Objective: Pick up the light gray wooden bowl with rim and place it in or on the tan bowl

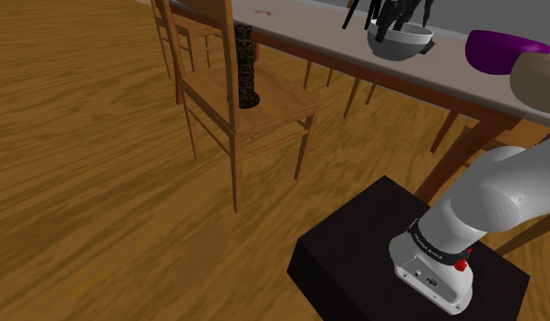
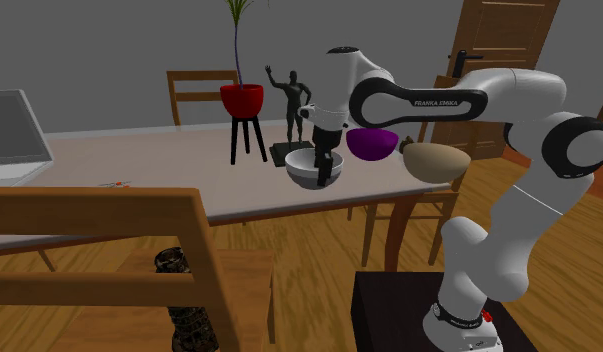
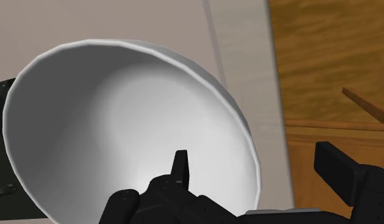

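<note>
Gripper (image 3: pixel 253 159) spread wide, straddles the rim of the light gray bowl (image 3: pixel 107 121), grips nothing; tan bowl (image 2: pixel 436 161) lies toward the second exterior view's right.

The arm (image 2: pixel 509 90) is glossy white, built of rounded, tube-like links with dark grey joints (image 2: pixel 581 145) between them. One black section (image 2: pixel 429 102) carries white lettering — FRANKA EMIKA. The base (image 1: pixel 437 274) is white, ringed by a black band (image 1: pixel 437 239) with small white print, and bears a red button (image 1: pixel 461 265). The gripper (image 2: pixel 327 165) is all black — two slim, blocky fingers (image 3: pixel 179 167).
</note>
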